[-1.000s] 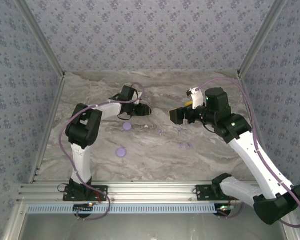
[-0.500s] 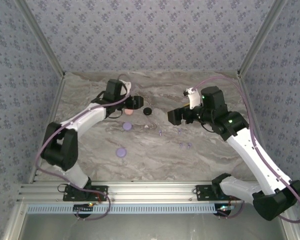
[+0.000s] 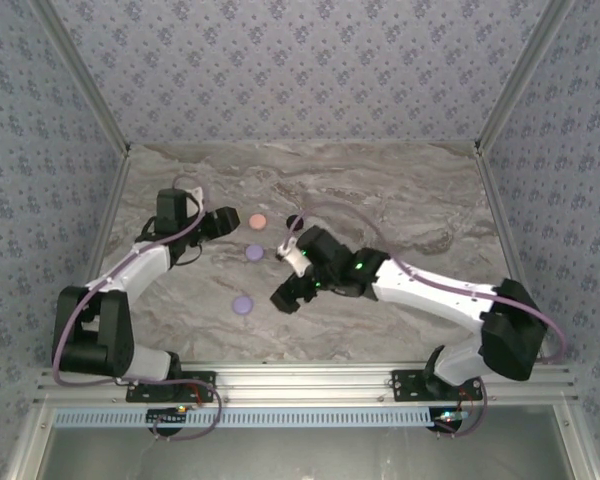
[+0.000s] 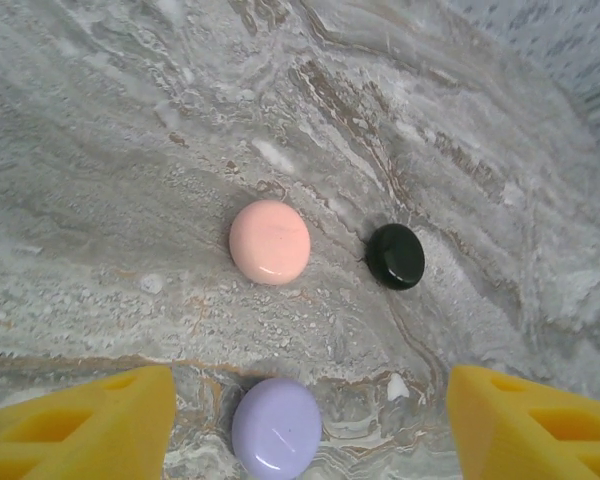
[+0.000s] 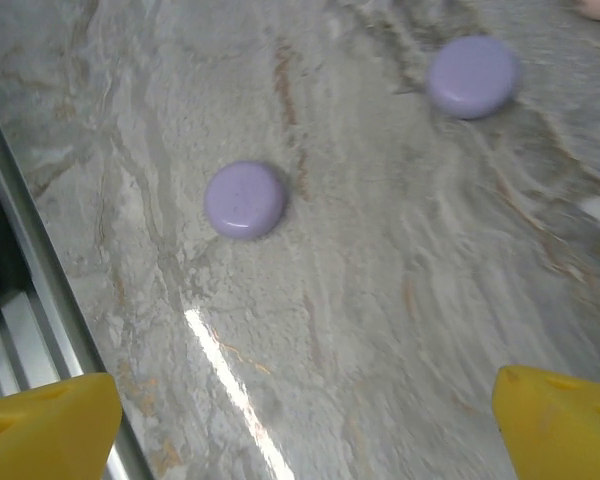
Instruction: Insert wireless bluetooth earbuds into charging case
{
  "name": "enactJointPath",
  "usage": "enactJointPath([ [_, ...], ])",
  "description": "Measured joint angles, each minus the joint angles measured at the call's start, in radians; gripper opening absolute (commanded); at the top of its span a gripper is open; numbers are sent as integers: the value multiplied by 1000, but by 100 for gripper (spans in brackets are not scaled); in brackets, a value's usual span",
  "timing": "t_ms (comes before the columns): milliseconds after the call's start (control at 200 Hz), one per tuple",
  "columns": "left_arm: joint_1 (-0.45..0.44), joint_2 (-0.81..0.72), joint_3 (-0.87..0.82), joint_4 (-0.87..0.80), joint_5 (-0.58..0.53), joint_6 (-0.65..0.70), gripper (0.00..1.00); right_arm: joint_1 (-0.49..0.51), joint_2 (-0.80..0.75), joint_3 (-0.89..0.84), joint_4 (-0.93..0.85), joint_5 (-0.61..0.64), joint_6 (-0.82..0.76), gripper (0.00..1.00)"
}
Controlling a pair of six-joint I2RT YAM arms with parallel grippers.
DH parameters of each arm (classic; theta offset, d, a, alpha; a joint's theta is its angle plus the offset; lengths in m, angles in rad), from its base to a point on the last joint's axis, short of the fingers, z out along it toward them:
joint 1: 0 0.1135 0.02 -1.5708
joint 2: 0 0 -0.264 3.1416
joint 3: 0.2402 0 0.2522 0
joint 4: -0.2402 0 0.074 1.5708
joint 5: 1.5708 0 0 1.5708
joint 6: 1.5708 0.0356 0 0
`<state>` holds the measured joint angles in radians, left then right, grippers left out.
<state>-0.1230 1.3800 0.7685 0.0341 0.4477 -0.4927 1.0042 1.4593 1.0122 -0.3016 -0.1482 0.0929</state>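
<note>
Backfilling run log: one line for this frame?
left gripper open, empty | right gripper open, empty | pink case, black case, two lavender cases on table

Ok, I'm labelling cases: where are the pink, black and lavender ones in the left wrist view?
pink case (image 4: 269, 241), left wrist view, centre of its top.
black case (image 4: 396, 256), left wrist view, centre of its top.
lavender case (image 4: 276, 430), left wrist view, centre of its top.
</note>
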Motion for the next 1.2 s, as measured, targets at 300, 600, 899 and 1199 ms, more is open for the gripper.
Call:
enactJointPath([
  [300,55,-114,-67,34,42,-58,73,124,248,-28,338,64,-194,98],
  [600,72,-143,-69,34,42,-59,73,139,452,41,431,79,-270,96],
  [899,72,-151,-79,29,42,-58,73,139,520,110,442,86,-277,84],
  [1199,73,-161,-80,29,42,-58,73,141,555,139,441,73,-275,58],
])
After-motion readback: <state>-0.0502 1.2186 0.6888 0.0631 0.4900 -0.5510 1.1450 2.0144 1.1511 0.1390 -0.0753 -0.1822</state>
